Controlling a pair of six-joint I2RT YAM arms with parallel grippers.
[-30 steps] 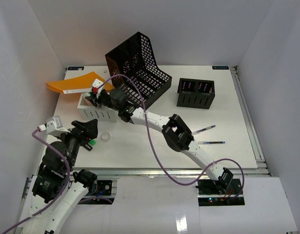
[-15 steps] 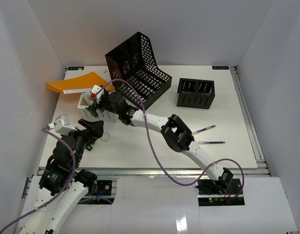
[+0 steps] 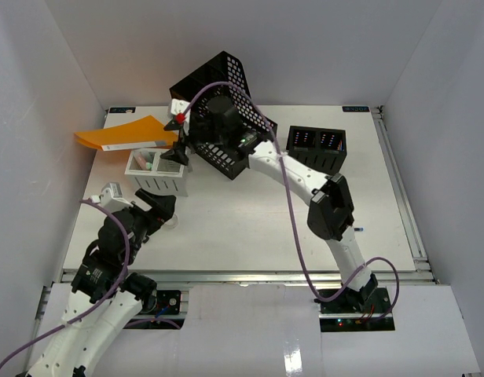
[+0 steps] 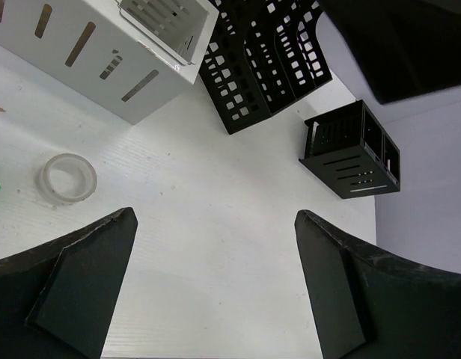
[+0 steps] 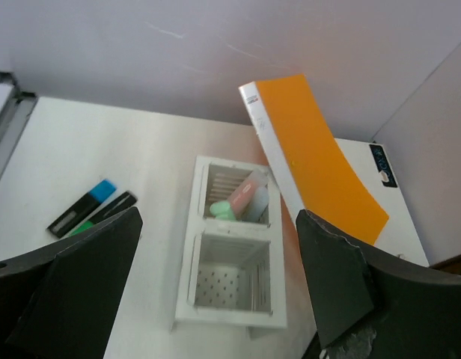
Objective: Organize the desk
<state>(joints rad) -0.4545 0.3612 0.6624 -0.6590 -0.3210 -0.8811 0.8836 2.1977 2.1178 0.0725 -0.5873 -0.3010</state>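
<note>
The white desk point(image 3: 250, 212) carries a white two-compartment organizer point(image 3: 158, 174). My right gripper point(image 3: 177, 149) hangs open above it, empty. In the right wrist view the right gripper point(image 5: 217, 224) frames the organizer point(image 5: 234, 258). Its far compartment holds pink, green and blue items point(image 5: 245, 200); the near one is empty. My left gripper point(image 3: 165, 206) is open well above the desk at the front left. In the left wrist view the left gripper point(image 4: 215, 217) stands over bare desk point(image 4: 215, 149), with a clear tape roll point(image 4: 68, 178) to its left.
An orange folder point(image 3: 124, 133) juts off the back left, also seen as the folder point(image 5: 320, 157). A black mesh file rack point(image 3: 226, 102) stands at the back. A black two-slot holder point(image 3: 315, 149) is to its right. Markers point(image 5: 88, 213) lie beside the organizer.
My right gripper has opened, lifted off the white organizer and drawn back, its arm swinging upright. My left arm has moved forward and right over the tape roll's area.
</note>
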